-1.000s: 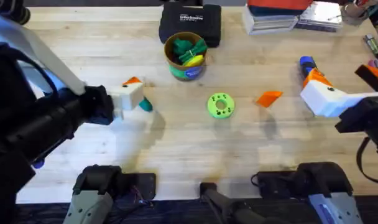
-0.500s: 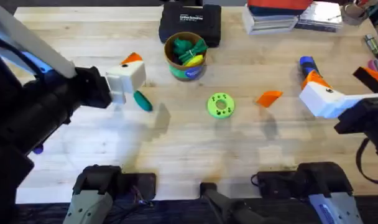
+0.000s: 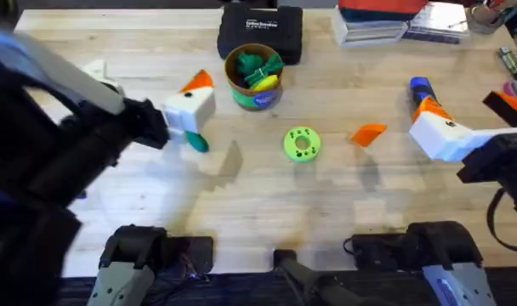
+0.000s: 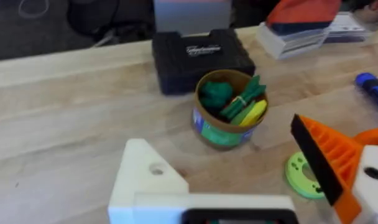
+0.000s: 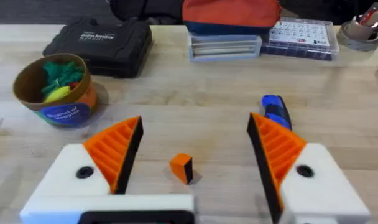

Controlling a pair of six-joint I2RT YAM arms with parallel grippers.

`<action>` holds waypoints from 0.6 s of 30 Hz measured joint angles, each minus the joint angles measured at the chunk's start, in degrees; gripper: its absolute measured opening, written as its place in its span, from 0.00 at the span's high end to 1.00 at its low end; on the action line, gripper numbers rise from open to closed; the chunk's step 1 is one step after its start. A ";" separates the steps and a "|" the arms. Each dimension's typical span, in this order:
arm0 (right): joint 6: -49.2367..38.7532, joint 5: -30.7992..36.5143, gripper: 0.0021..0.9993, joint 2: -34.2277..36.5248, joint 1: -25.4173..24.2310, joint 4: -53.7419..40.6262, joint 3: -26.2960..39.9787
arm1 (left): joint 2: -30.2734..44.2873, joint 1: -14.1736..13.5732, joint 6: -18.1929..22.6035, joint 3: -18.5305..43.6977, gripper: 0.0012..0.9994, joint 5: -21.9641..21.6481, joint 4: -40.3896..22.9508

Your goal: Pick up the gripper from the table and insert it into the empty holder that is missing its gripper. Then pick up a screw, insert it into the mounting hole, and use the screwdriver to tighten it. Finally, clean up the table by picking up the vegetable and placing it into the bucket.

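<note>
The dark teal vegetable (image 3: 196, 142) lies on the table just below my left gripper (image 3: 193, 102), which hovers open and empty. In the left wrist view this gripper (image 4: 217, 134) has one orange ribbed pad (image 4: 326, 155) and one bare white finger (image 4: 145, 180) with a hole. The bucket (image 3: 254, 76) (image 4: 229, 115) stands ahead of it, green and yellow items inside. A loose orange gripper pad (image 3: 368, 133) (image 5: 181, 168) rests on the table in front of my open right gripper (image 3: 428, 115) (image 5: 195, 134). The blue screwdriver (image 3: 420, 85) (image 5: 273, 109) lies just beyond the right gripper. A screw is out of view.
A bright green ring (image 3: 302, 143) (image 4: 301, 174) sits mid-table. A black case (image 3: 260, 32) stands behind the bucket. Stacked boxes (image 3: 386, 21) and small tools (image 3: 514, 68) crowd the back right. Bare wood lies between the ring and the arm bases.
My left gripper has risen from beside the vegetable and moved right toward the bucket, leaving the vegetable on the table. The right arm has not moved.
</note>
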 joint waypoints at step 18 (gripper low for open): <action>0.01 0.00 0.01 0.00 0.00 0.00 0.00 | -27.68 -12.84 -4.93 -36.66 0.01 5.48 30.48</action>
